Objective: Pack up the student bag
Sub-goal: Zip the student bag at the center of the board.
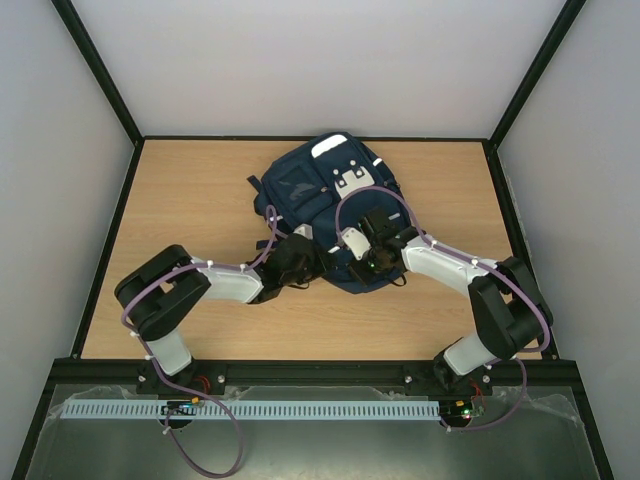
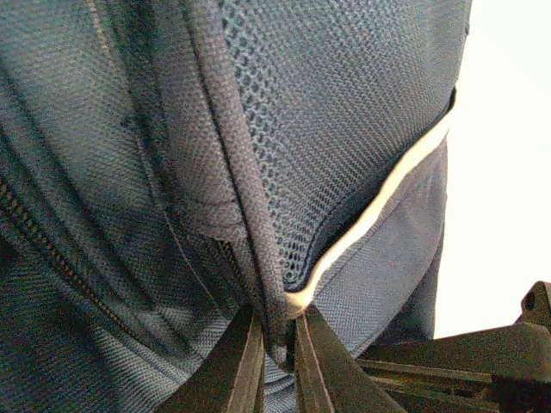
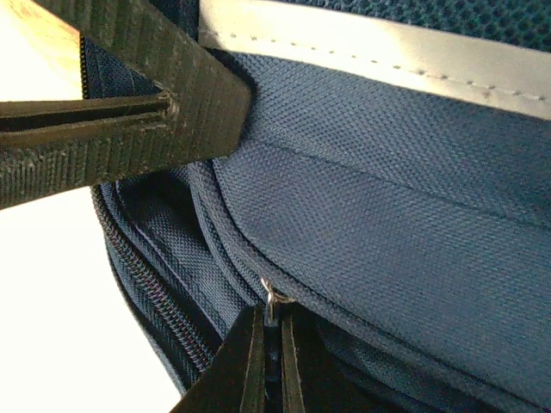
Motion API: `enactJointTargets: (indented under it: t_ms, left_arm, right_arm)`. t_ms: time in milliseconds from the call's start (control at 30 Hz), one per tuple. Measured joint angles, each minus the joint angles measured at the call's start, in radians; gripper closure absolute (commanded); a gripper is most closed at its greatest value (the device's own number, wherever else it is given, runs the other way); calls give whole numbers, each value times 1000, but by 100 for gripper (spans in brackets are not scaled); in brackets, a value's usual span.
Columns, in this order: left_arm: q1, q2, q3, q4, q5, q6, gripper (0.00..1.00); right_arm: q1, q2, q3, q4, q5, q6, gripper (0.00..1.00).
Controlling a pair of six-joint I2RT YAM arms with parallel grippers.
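Note:
The navy student bag [image 1: 322, 195] lies flat on the wooden table [image 1: 200, 200], front pockets and grey-white patch facing up. My left gripper [image 1: 298, 262] is at the bag's near-left edge, shut on a fold of navy fabric beside a mesh pocket and a white stripe [image 2: 387, 194]; it also shows in the left wrist view [image 2: 280, 353]. My right gripper [image 1: 372, 255] is at the bag's near edge, shut on a small metal zipper pull [image 3: 272, 301]; it also shows in the right wrist view [image 3: 269, 361]. The zipper teeth [image 3: 142, 271] run to the left of the pull.
Black frame posts and grey walls enclose the table on three sides. A black ribbed arm part [image 3: 112, 103] crosses the upper left of the right wrist view. A slotted white rail [image 1: 300, 410] runs along the near edge by the arm bases.

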Motion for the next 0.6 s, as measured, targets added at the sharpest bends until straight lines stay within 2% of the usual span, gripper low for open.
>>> enactJointTargets:
  t_ms: [233,600]
  left_arm:
    - [10,-61,-21,-31,-1,16,98]
    - [70,-184,-82,-114,0,79,98]
  right_arm:
    - [-20,0,16,-37,4,-30,99]
    - [-137,-14,77,-138,25,-116,99]
